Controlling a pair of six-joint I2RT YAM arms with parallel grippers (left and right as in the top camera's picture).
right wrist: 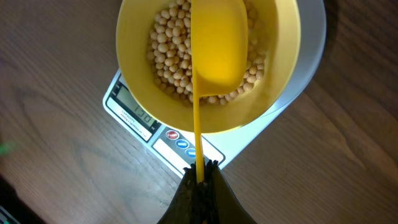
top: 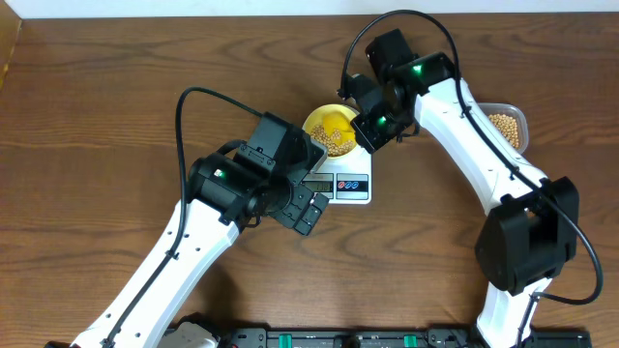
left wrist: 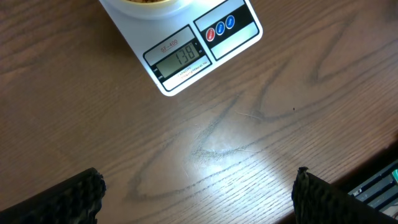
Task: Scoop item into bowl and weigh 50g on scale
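A pale-yellow bowl (right wrist: 134,87) stands on the white scale (right wrist: 305,68) and holds many tan beans (right wrist: 168,50). My right gripper (right wrist: 200,169) is shut on the thin handle of a bright yellow scoop (right wrist: 217,43). The scoop's head hangs over the beans inside the bowl, and no beans show on it. In the overhead view the right gripper (top: 372,130) sits just right of the bowl (top: 317,120). My left gripper (left wrist: 198,182) is open and empty, high over bare table in front of the scale (left wrist: 180,84), whose display (left wrist: 181,57) shows digits.
A clear plastic tub (top: 507,127) with more beans stands at the far right, behind the right arm. Dark equipment lines the table's front edge (top: 319,338). Wooden tabletop (top: 116,106) spreads to the left of the arms.
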